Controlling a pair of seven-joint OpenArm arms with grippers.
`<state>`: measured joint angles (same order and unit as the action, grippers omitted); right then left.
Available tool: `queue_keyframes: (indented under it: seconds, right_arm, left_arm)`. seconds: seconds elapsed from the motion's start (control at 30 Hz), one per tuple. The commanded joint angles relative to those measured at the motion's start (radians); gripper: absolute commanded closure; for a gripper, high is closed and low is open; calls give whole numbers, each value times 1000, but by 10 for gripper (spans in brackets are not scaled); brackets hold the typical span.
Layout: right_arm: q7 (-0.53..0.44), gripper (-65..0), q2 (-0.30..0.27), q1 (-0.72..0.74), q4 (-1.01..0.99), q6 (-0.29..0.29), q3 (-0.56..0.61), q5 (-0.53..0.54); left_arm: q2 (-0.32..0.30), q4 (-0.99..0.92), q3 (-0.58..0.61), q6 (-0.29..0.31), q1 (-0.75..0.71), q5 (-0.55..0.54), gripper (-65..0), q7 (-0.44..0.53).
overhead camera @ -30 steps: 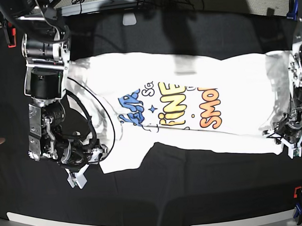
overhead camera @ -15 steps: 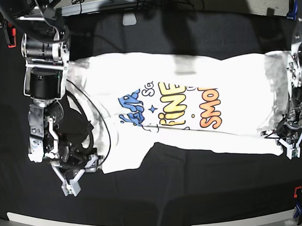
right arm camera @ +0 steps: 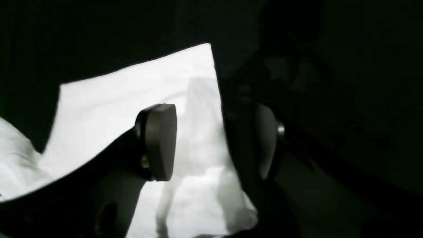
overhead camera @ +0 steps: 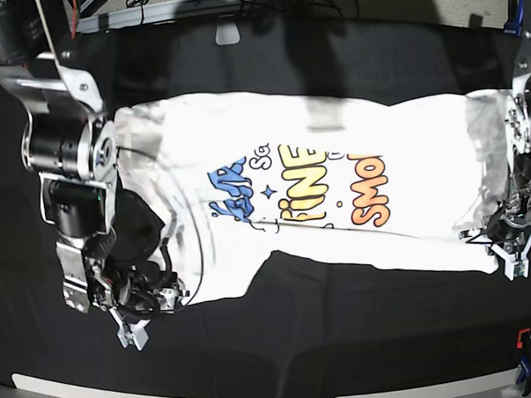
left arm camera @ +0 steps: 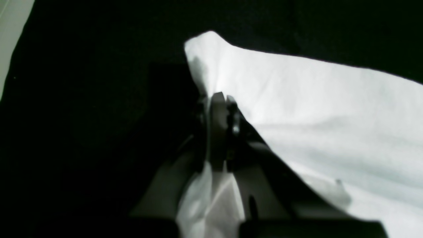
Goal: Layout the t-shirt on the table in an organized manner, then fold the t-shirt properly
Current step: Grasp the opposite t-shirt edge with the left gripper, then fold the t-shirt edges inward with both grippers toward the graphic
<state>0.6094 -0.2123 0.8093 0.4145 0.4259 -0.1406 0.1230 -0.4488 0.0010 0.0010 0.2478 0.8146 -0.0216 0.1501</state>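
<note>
The white t-shirt [overhead camera: 335, 187] lies print side up across the black table [overhead camera: 342, 337], its lower edge slanting. My left gripper [overhead camera: 506, 257] is at the shirt's right lower corner. In the left wrist view the left gripper [left arm camera: 218, 99] is shut on a pinch of the white cloth [left arm camera: 314, 109]. My right gripper [overhead camera: 132, 331] is just off the shirt's lower left corner. In the right wrist view the right gripper [right arm camera: 214, 142] is open, with the shirt corner [right arm camera: 132, 92] lying flat under and between its fingers [right arm camera: 162, 142].
A blue clamp [overhead camera: 524, 373] sits at the table's lower right edge and another [overhead camera: 513, 12] at the upper right. A small white tag [overhead camera: 227, 33] lies on the cloth at the back. The right arm's body [overhead camera: 65, 146] overhangs the shirt's left end.
The right arm's upper part has swung left and down, and its gripper has slipped down and left off the shirt's corner. The left arm and the shirt have hardly moved.
</note>
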Motion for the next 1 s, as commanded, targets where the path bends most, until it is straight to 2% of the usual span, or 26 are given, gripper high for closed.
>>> queue_keyframes:
  seconds: [0.0,0.13,0.3,0.43,0.6,0.77,0.83,0.97]
  right_arm:
    - [-18,-351,3,38,10,5,-2,7]
    - [11,-335,33,30,10,19,-2,10]
    - [42,-241,74,30,10,19,-2,-2]
    - [24,-152,80,31,10,18,-2,-66]
    - [-37,-171,68,39,12,19,-2,-101]
    - [-39,-299,45,55,13,18,-2,-125]
    - [-42,-300,40,47,13,16,-2,-162]
    - [-50,-300,35,11,13,11,-2,-168]
  left_arm:
    - [-14,5,2,3,33,-5,0,24]
    - [-14,5,2,3,33,-5,0,24]
    - [-14,5,2,3,33,-5,0,23]
    - [-14,5,2,4,33,-5,0,23]
    - [-14,5,2,4,33,-6,0,23]
    - [-14,5,2,4,33,-5,0,23]
    - [-14,5,2,4,33,-5,0,23]
    - [-14,5,2,4,33,-5,0,23]
